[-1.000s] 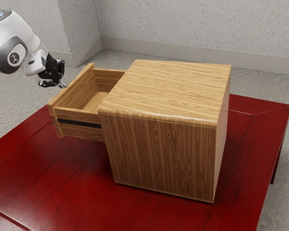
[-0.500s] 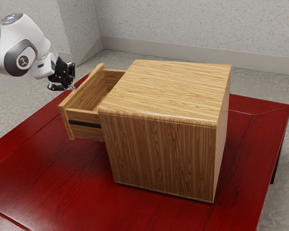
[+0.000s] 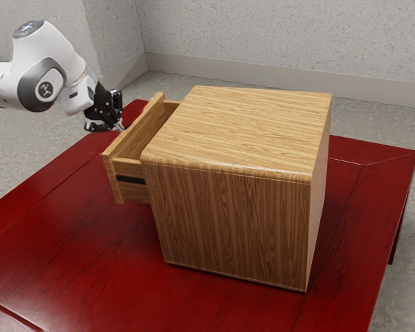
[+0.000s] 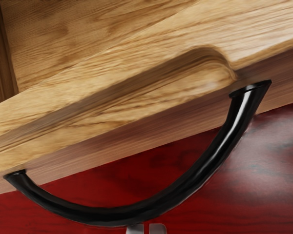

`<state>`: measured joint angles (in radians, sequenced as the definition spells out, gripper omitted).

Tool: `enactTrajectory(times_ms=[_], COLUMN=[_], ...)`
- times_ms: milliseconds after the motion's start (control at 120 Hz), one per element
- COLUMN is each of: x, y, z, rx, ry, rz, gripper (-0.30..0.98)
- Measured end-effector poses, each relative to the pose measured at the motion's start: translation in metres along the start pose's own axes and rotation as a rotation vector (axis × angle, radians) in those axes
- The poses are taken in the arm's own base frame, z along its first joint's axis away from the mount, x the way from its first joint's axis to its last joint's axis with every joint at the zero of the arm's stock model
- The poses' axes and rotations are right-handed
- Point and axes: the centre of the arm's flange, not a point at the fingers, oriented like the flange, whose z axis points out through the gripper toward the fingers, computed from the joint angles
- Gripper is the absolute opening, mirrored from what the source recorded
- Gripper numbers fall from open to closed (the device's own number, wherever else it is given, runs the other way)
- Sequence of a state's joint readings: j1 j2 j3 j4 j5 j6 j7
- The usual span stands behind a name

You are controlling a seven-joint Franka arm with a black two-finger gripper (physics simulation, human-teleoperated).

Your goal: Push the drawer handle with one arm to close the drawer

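Drawer (image 3: 131, 191) not shut: juts from cabinet (image 3: 235, 131) ahead of my claw (image 3: 120, 128). Claw together, at the handle (image 4: 119, 216). I judge some push left.

- From here I see the white arm (image 3: 63, 61) come in between nine and ten o'clock in the exterior view, bent at its grey-capped joint (image 3: 41, 88).
- Its wrist (image 3: 78, 95) slopes toward four o'clock.
- The black gripper (image 3: 119, 127) is tilted, reaching down toward five.
- Silvery fingertips (image 4: 135, 229) sit near six in the wrist view, drawn in close together.
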<state>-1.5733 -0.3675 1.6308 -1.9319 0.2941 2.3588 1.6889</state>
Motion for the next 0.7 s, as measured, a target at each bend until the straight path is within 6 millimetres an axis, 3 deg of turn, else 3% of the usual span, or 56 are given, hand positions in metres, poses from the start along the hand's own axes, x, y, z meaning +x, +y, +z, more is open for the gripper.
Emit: enactTrajectory(times_ms=[700], x=[0.055], y=[-0.015], z=[0.008], rx=[0.014], ry=[0.064], rz=[-0.101], gripper=[-0.10])
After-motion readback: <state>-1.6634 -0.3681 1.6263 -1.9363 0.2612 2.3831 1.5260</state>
